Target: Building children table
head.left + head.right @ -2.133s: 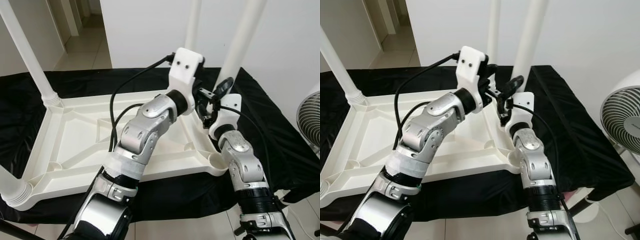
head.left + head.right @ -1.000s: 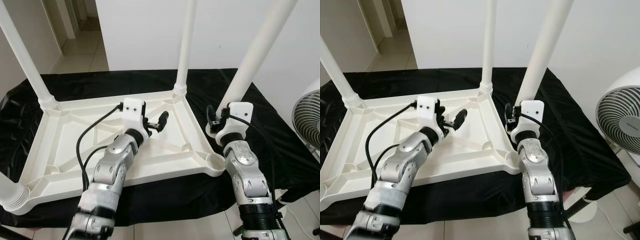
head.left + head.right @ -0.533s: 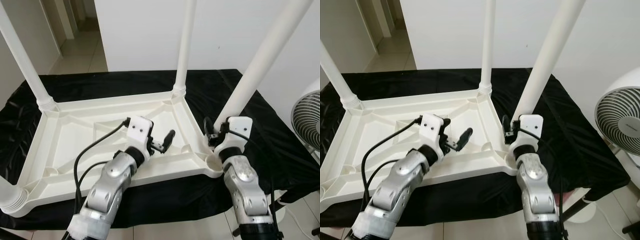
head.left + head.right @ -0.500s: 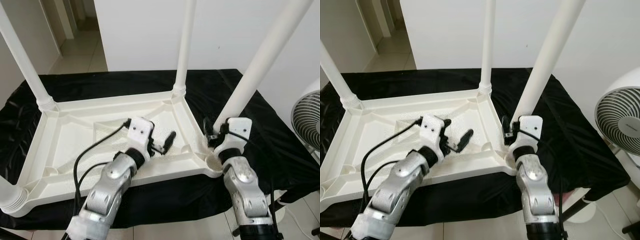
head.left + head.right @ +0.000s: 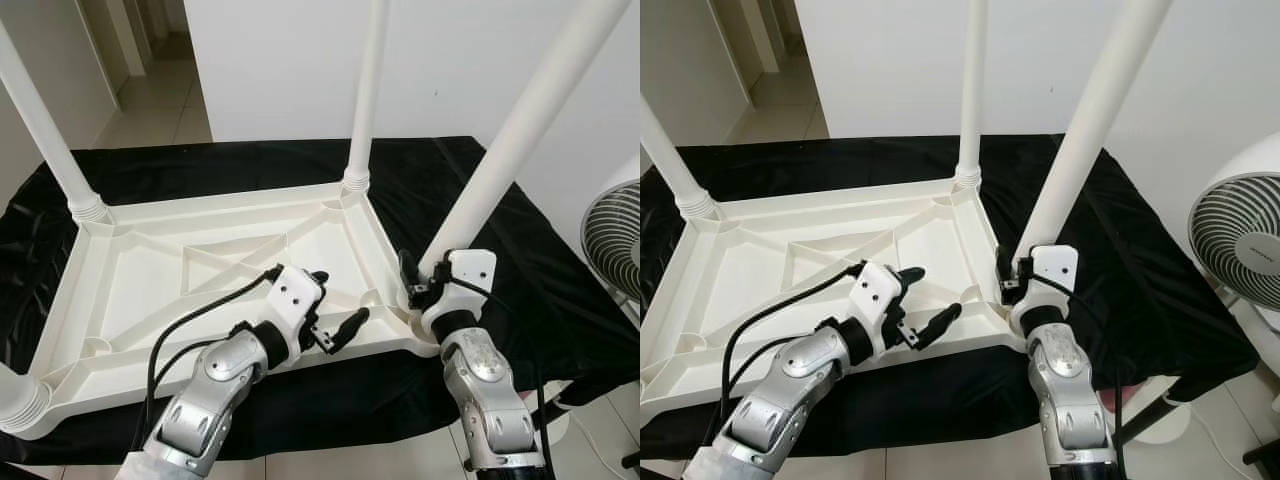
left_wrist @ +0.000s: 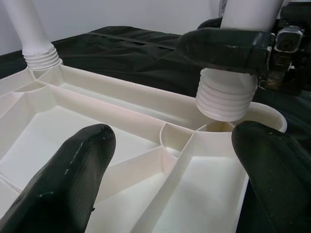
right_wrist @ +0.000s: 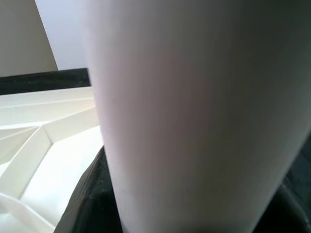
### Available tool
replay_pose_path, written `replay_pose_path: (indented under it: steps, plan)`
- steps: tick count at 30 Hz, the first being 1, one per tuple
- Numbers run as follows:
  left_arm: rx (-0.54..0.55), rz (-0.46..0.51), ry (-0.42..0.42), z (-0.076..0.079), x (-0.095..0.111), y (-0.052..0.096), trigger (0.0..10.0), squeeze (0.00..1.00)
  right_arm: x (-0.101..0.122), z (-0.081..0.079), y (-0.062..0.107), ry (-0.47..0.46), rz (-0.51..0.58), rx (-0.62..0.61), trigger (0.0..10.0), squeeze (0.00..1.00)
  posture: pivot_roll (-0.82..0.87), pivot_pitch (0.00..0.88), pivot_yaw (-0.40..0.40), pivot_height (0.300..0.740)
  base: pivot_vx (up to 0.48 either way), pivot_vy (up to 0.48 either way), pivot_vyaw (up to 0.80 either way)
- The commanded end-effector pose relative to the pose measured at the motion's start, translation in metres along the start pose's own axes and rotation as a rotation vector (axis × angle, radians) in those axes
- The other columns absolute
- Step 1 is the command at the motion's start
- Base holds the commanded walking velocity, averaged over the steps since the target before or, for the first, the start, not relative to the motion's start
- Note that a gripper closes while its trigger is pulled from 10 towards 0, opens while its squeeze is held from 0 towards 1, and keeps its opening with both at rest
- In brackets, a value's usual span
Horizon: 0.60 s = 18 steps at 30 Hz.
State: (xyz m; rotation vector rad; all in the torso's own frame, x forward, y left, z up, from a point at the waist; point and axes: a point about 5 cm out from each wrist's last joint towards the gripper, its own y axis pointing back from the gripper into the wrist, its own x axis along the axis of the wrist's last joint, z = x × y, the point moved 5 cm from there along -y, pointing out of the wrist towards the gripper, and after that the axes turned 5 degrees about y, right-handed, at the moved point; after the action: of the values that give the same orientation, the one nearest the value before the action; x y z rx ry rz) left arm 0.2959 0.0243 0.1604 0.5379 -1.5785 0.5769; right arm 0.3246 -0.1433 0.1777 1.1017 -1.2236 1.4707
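- Since the earlier frames both arms have come down: the left hand (image 5: pixel 335 325) has moved from up beside the right hand to the near rim, and the fourth leg (image 5: pixel 505 170) has gone lower, toward its socket.
- On the left, three legs (image 5: pixel 42 130) already stand in the corners of the upturned tabletop (image 5: pixel 150 290), which lies on the black-covered surface (image 5: pixel 480 190).
- The left hand hovers with fingers apart over the near rim, near the socket (image 6: pixel 233 127) and holding nothing.
- On the right, the right hand (image 5: pixel 412 285) is clamped on the foot of the tilted fourth leg, just above the socket; seating it seems the last step.
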Motion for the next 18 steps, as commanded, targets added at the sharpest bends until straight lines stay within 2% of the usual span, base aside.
replay_pose_path:
  steps: [1, 5, 18]
  plan:
    - [0.009, 0.004, -0.005, 0.001, 0.000, 0.002, 10.0, 0.00, 0.003, -0.001, 0.001, 0.004, 0.007, 0.007, 10.0, 0.00, -0.01, 0.055, 0.013, 0.740, 0.000, 0.000, 0.00]
    - [0.005, -0.002, -0.009, 0.002, -0.001, 0.006, 10.0, 0.00, -0.002, -0.003, 0.011, 0.014, -0.019, 0.018, 10.0, 0.00, -0.01, 0.052, 0.009, 0.740, 0.000, 0.000, 0.00]
    - [-0.009, -0.006, -0.017, 0.003, -0.001, 0.008, 10.0, 0.00, -0.008, -0.001, 0.025, 0.041, -0.051, 0.041, 10.0, 0.00, -0.01, 0.049, 0.011, 0.740, 0.000, 0.000, 0.00]
